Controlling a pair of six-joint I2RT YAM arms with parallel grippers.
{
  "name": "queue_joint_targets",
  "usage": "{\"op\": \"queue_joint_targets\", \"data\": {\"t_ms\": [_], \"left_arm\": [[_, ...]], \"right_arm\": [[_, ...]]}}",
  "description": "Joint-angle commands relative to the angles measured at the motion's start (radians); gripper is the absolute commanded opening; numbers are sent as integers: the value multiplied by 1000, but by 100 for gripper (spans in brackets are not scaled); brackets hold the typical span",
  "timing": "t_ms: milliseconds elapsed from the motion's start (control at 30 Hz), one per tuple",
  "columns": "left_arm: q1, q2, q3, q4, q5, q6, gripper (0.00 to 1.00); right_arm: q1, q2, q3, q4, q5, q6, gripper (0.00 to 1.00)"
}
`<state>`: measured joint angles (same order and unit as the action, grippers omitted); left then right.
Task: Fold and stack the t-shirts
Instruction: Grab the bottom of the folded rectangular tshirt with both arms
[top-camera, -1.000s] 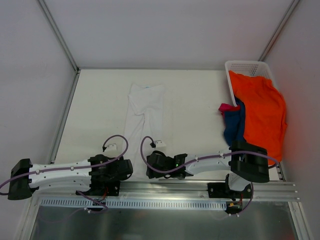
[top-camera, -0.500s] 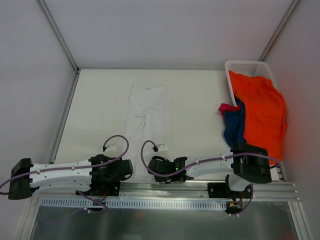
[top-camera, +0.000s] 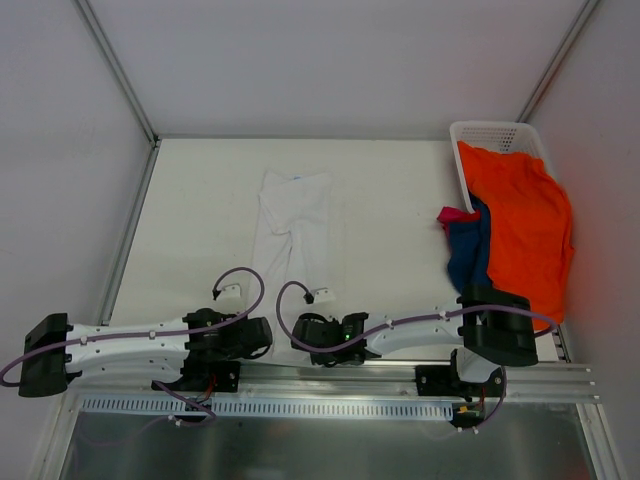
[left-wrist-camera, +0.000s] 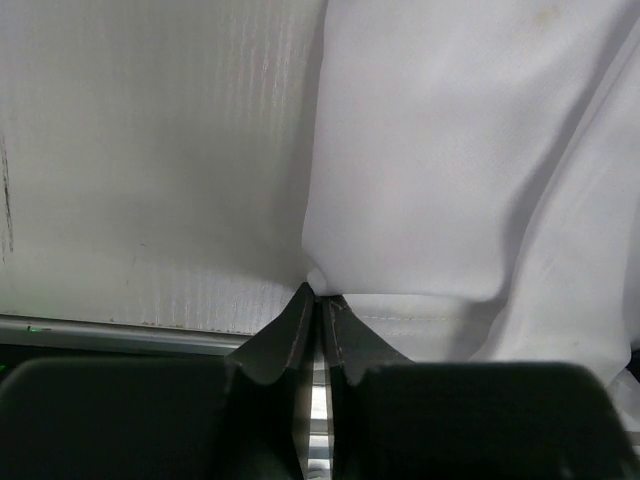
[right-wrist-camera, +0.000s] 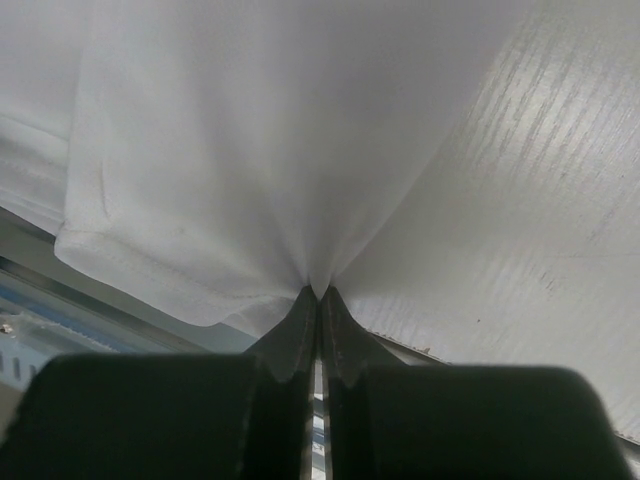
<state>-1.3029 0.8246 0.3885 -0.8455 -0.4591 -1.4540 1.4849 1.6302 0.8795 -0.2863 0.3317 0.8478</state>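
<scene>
Hem of white t-shirt (top-camera: 293, 215) pinched by left end effector (left-wrist-camera: 320, 296), right end effector (right-wrist-camera: 318, 292) (both stretched low, reaching inward).

The white t-shirt (top-camera: 292, 225) lies as a long narrow strip left of the tabletop's middle, running from close to the far edge to the near edge, its far end wider. Its near hem is gathered into creases where the left gripper (left-wrist-camera: 320, 295) and the right gripper (right-wrist-camera: 318, 292) each pinch a corner. The large orange t-shirt (top-camera: 525, 225) is rumpled along the right edge, stretching from the far right corner toward the near edge. The navy t-shirt (top-camera: 468, 255) lies crumpled against its left side, and the small magenta t-shirt (top-camera: 455, 214) peeks out at the navy one's far end.
</scene>
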Motion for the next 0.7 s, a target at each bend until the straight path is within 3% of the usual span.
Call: {"op": "queue_joint_targets", "data": {"t_ms": [0,400,667], "left_arm": [[-9,-7,6,6,-24,14,3],[-7,-10,142,5,-56,124,0],[2,4,260,3,-139,214,0]], "right_arm": [[5,22,55,-63,27,-18,1],[-17,-6,200,-243,105,-67,0],[-97,-36,245,-283,92,-122,0]]}}
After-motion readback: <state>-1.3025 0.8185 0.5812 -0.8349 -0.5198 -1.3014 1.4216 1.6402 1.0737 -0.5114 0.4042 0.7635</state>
